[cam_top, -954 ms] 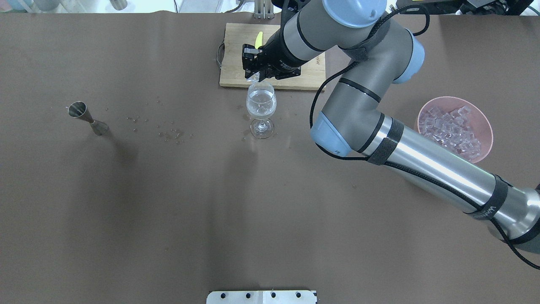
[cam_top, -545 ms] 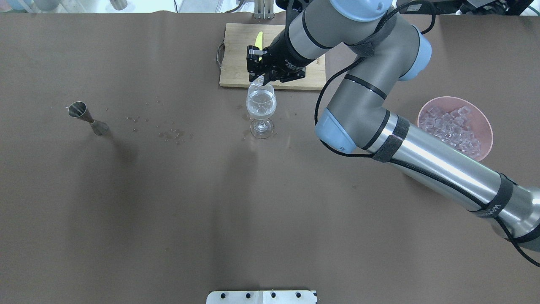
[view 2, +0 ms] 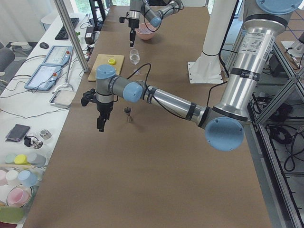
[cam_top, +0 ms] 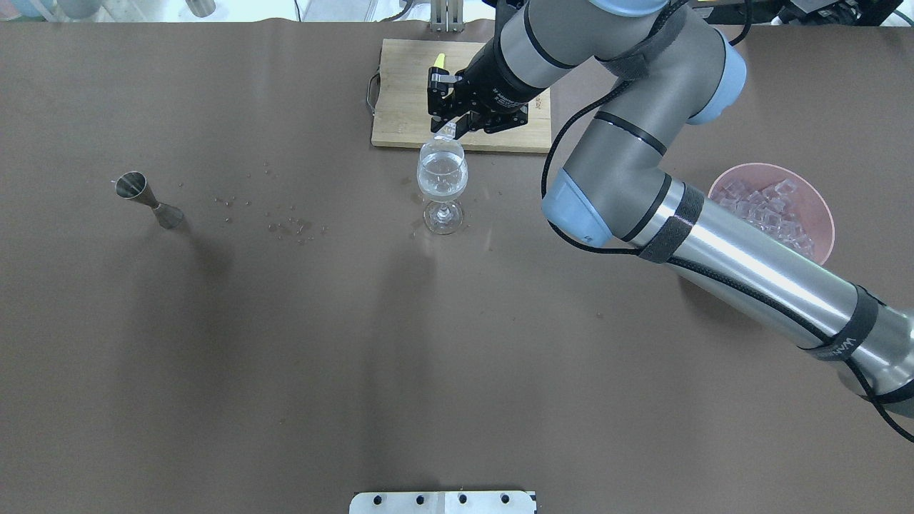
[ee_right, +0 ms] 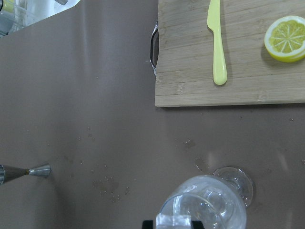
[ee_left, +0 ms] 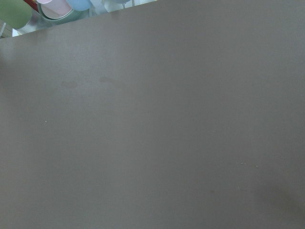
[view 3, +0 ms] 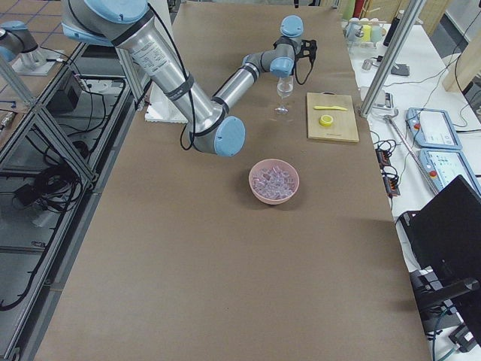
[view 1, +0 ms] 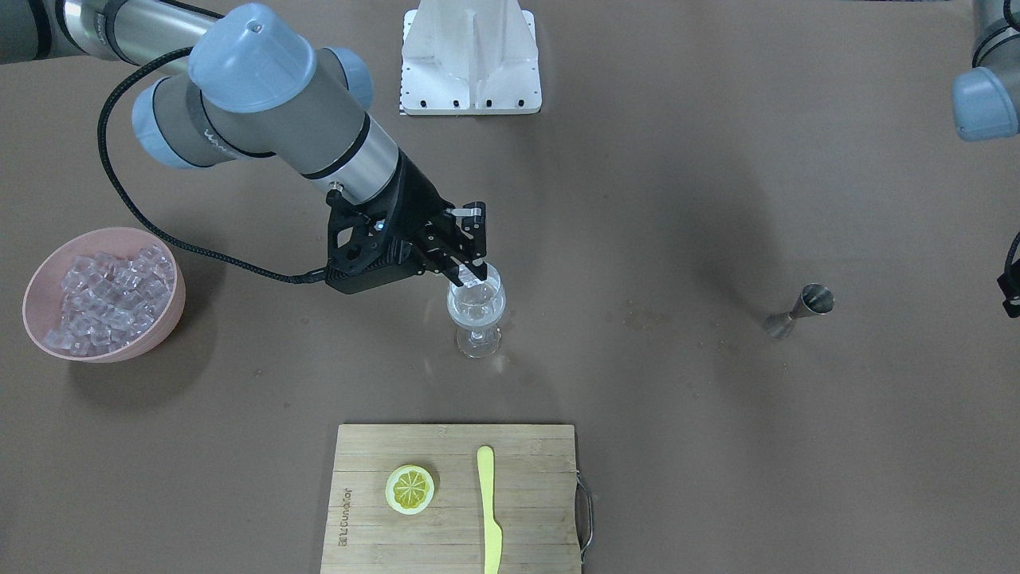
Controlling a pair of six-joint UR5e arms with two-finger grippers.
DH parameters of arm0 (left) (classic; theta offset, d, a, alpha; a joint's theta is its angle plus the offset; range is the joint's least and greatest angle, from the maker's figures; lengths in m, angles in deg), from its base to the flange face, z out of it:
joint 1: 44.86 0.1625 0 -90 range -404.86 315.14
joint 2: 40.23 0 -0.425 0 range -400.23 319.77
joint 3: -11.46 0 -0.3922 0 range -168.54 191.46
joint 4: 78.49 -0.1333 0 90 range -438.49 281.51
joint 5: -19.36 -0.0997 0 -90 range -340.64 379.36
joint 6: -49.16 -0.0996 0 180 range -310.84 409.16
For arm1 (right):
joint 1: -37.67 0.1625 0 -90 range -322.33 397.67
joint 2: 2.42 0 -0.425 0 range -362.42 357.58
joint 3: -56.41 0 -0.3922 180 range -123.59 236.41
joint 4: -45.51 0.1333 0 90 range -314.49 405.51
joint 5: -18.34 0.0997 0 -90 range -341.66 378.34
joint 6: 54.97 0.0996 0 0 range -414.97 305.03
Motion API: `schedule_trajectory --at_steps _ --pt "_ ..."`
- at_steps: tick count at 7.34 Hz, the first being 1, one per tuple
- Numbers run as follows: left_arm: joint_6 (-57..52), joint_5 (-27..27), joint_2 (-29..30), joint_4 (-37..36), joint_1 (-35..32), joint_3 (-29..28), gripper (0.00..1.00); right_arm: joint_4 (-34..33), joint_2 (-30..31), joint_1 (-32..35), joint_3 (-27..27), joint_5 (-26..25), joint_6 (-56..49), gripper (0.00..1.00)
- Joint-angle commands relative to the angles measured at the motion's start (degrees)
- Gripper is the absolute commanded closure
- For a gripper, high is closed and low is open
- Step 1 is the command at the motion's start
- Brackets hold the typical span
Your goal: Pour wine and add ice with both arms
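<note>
A stemmed wine glass (cam_top: 443,178) (view 1: 476,307) stands mid-table with clear wine and a few ice cubes in it. My right gripper (cam_top: 448,132) (view 1: 472,275) hangs just above its far rim, shut on one ice cube (ee_right: 174,221). The pink bowl (cam_top: 767,167) (view 1: 163,327) of ice (cam_top: 760,207) sits on the robot's right. My left gripper (view 2: 100,124) hangs above the table near the steel jigger (view 2: 127,114); I cannot tell whether it is open or shut. The left wrist view shows brown table and some coloured cups at its top edge.
The jigger (cam_top: 146,196) (view 1: 801,309) stands on the robot's left, with droplets between it and the glass. A bamboo cutting board (cam_top: 400,78) (view 1: 534,510) behind the glass carries a lemon half (view 1: 410,488) and a yellow knife (view 1: 488,510).
The right gripper has shifted a little rightward and away over the glass's far rim, still holding the ice cube. The glass, bowl and jigger have not moved.
</note>
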Motion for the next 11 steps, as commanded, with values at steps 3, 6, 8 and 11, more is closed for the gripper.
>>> schedule_trajectory --at_steps 3,6,8,11 --pt "0.02 0.07 0.59 -0.01 0.0 -0.7 0.01 -0.17 -0.06 -0.07 -0.7 0.11 -0.07 0.0" --pt "-0.16 4.28 0.86 0.08 -5.16 -0.43 0.01 -12.78 6.32 6.15 -11.48 4.23 -6.43 0.0" --pt "-1.9 4.38 0.51 -0.01 -5.89 -0.34 0.01 -22.97 10.47 13.61 -13.45 9.23 -18.73 0.0" --pt "-8.33 4.56 0.42 -6.92 -7.55 -0.35 0.01 -39.04 18.99 21.88 -14.33 8.73 -48.29 0.0"
